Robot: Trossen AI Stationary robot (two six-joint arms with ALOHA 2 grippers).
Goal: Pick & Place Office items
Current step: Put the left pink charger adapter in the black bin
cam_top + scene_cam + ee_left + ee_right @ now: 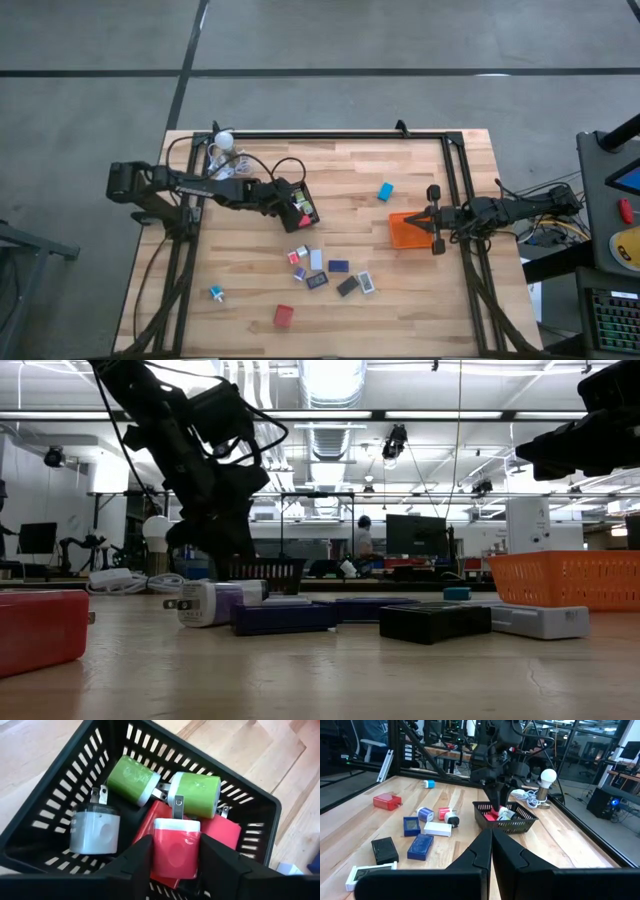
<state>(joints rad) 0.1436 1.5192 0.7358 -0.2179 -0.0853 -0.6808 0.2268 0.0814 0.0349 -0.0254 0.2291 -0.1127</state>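
The red plug charger (175, 847), clamped in the left gripper (175, 857), hangs over the black mesh tray (45, 815), seemingly awaiting release; the right gripper (491, 845) waits shut.

place: robotics lab | evidence: exposed ceiling ducts (330, 435); monitors (415, 535); framed wooden workbench (330, 190)

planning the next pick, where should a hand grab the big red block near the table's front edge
Take the red rectangular block across its two longer sides, coming straight down from above. It lies flat on the wooden table, apart from the other pieces, so both sides look free. In the right wrist view prongs seem to stick out of one end; avoid that end.
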